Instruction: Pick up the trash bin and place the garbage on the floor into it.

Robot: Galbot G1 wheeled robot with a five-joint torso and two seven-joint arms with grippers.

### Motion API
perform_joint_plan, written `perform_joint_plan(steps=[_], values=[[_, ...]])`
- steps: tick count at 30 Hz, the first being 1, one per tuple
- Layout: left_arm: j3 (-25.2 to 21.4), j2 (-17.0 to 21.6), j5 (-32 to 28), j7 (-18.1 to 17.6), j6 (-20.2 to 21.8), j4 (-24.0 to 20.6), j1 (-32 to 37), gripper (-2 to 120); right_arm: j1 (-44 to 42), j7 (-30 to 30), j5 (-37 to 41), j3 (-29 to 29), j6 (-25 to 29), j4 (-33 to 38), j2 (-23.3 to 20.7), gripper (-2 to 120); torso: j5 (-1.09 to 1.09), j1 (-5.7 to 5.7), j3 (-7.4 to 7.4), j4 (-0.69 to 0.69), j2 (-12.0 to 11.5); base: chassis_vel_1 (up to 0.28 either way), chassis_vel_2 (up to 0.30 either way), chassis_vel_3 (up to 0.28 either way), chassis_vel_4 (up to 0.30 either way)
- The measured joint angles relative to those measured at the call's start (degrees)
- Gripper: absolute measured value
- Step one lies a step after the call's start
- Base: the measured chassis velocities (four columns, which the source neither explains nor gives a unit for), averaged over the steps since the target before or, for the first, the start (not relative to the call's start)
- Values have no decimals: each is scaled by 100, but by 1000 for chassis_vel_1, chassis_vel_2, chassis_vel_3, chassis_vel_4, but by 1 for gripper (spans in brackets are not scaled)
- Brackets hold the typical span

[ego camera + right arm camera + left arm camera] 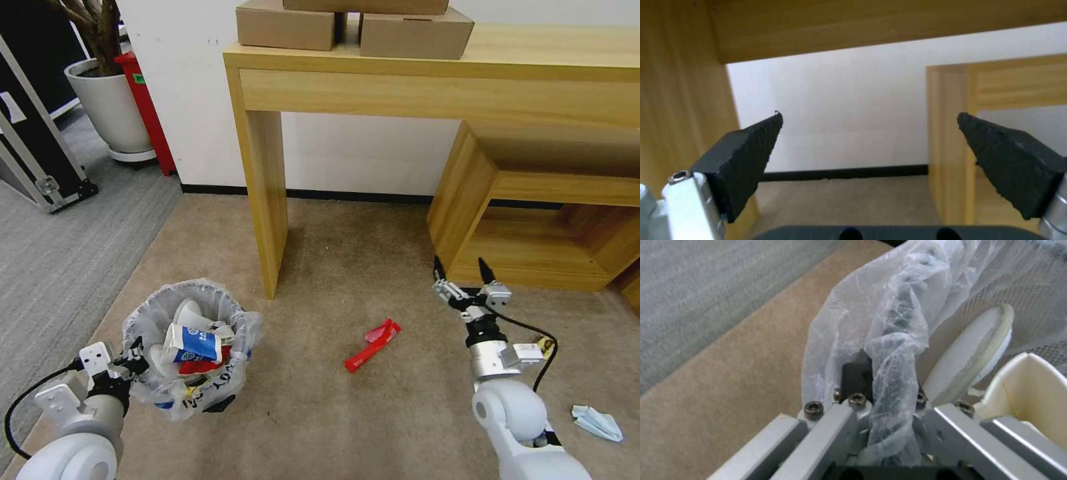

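Head view: left end effector [130, 363] clamped on the bag-lined rim of the trash bin [190, 347] (litter piled inside). Right end effector [465, 277] spread wide, empty, above the floor [320, 267]; red wrapper [372, 345] near its left, blue mask [597, 423] to the right of its arm.
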Motion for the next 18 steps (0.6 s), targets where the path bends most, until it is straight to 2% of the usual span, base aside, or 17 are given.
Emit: perform_joint_plan(steps=[7, 8, 12, 18], values=[[-19, -70, 260, 142, 3, 8, 19, 1, -2, 30, -43, 43, -20, -23, 7, 100, -1, 1, 0, 0, 0, 0, 0, 0, 0], [-30, -90, 494, 269, 19, 27, 25, 1, -5, 37, -57, 29, -21, -46, 26, 100, 0, 0, 0, 0, 0, 0, 0, 0, 0], [-84, -91, 777, 502, -1, 69, 55, 1, -2, 38, -78, 25, -21, -84, 19, 100, 0, 0, 0, 0, 0, 0, 0, 0, 0], [-99, -86, 612, 570, -132, 118, 58, 1, 11, 39, -78, 27, -21, -97, 7, 100, 0, 1, 0, 0, 0, 0, 0, 0, 0]])
